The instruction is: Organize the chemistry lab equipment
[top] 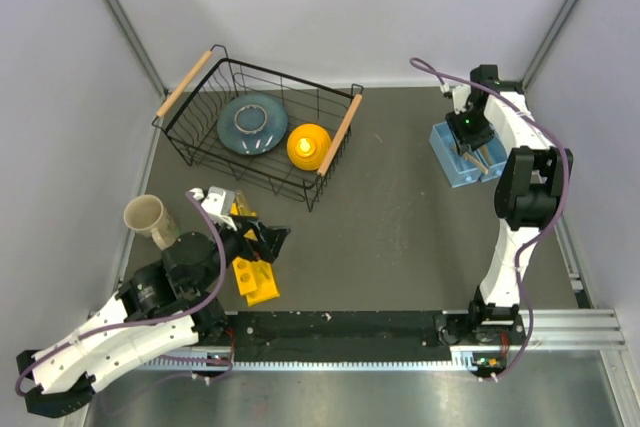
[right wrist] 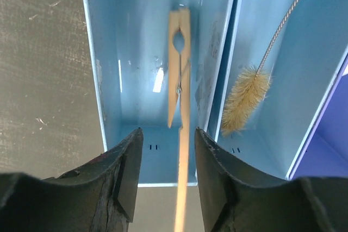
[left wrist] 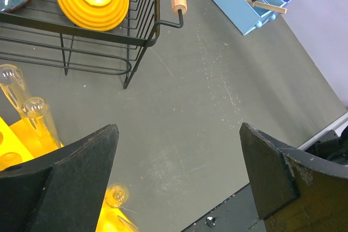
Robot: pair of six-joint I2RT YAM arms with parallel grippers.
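A pale wooden stick, shaped like a peg, leans in the left compartment of the blue tray. Its long end runs down between my right gripper's open fingers without touching them. A small brown brush on a twisted wire lies in the neighbouring compartment. In the top view my right gripper hovers over the tray. My left gripper is wide open and empty over bare table, beside clear glass tubes standing in a yellow rack. The tiny white pieces are out of view.
A black wire basket at the back left holds a blue-grey plate and a yellow dome. A beige cup stands left of the rack. A black rail runs along the near edge.
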